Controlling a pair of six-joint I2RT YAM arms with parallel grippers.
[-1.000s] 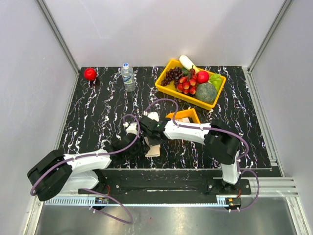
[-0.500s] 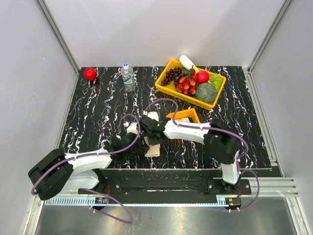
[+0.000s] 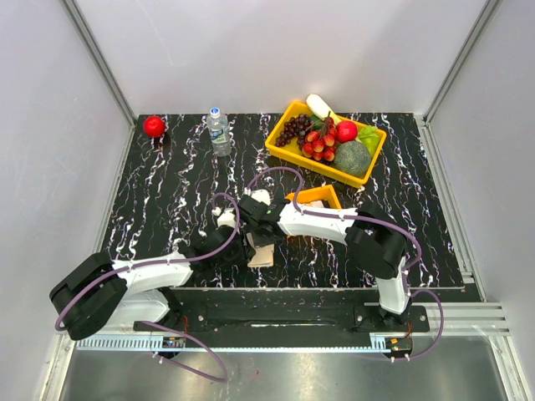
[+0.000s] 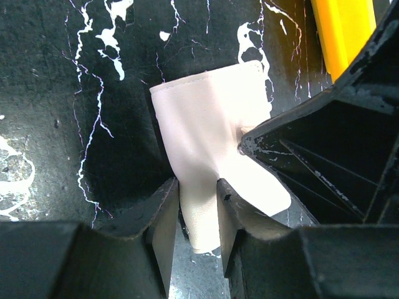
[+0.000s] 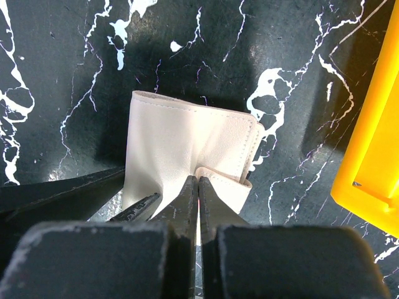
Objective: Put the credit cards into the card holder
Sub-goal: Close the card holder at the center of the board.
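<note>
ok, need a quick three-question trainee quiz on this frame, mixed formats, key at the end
1. True or false: the right claw is shut on a flap of the card holder.
2. What fills the yellow bin? A) cards B) fruit and vegetables C) tools
3. Name the object standing upright between the red fruit and the yellow bin.

Key: 1 true; 2 B; 3 the bottle.
</note>
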